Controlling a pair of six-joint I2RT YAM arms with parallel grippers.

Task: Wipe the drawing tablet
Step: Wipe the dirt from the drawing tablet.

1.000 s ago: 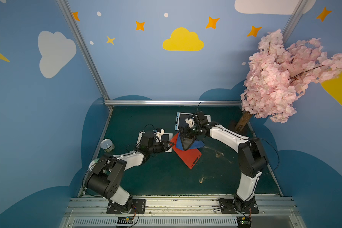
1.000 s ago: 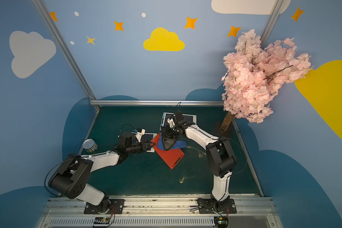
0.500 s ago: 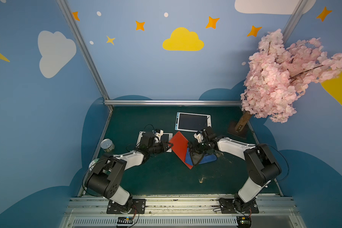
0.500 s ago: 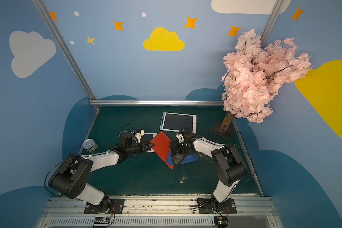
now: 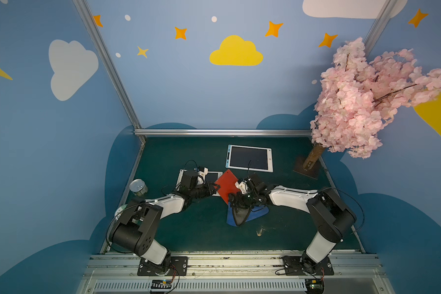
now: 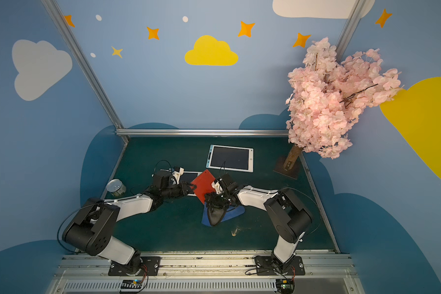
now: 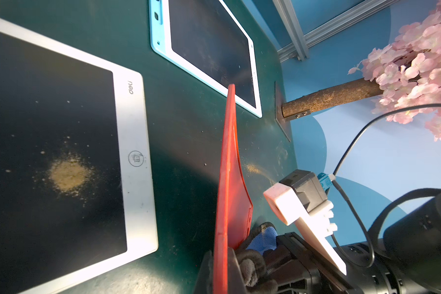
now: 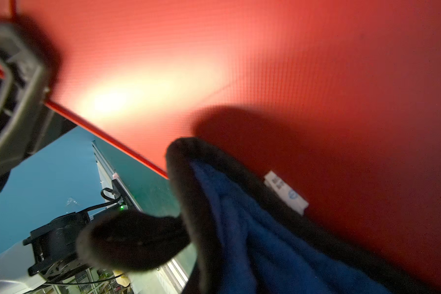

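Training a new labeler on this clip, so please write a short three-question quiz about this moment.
1. True or false: the left gripper is shut on the red board.
2. Which tablet carries the tan powder? A) white-framed tablet B) blue-framed tablet C) neither
3. What does the right gripper hold?
Key: 1 true; 2 A; 3 the blue and black cloth.

Both top views look steeply down from high on the robot's base side over the whole table (image 5: 189, 229), nearly alike. Your left wrist camera skims low past the drawing tablet (image 7: 61, 152) along the red board (image 7: 229, 178). Your right wrist camera sits close against that board, with the cloth (image 8: 239, 229) in front.
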